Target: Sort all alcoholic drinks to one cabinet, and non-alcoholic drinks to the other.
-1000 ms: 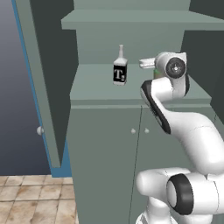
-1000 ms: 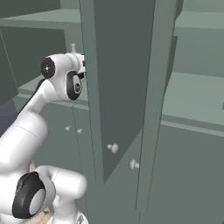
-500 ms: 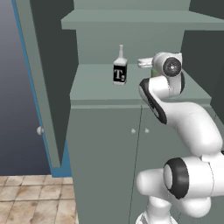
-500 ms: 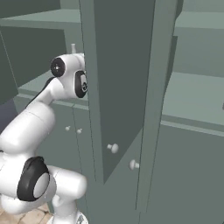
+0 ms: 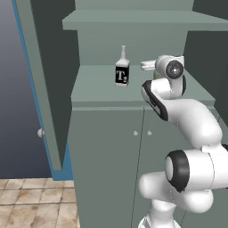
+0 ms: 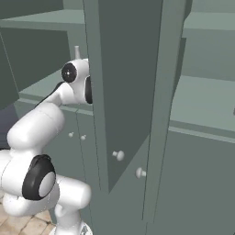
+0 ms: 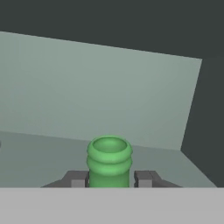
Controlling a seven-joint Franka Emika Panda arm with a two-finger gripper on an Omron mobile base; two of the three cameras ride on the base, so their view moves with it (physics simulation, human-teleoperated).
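While the open cabinet is taking the alcoholic drinks, the black-labelled bottle is standing upright on its shelf, left of the arm's hand. Just right of that bottle, the jaws are gripping the green glass bottle narrowly around its neck. Letting go before its base is sitting flat could tip it, perhaps into the black-labelled bottle.
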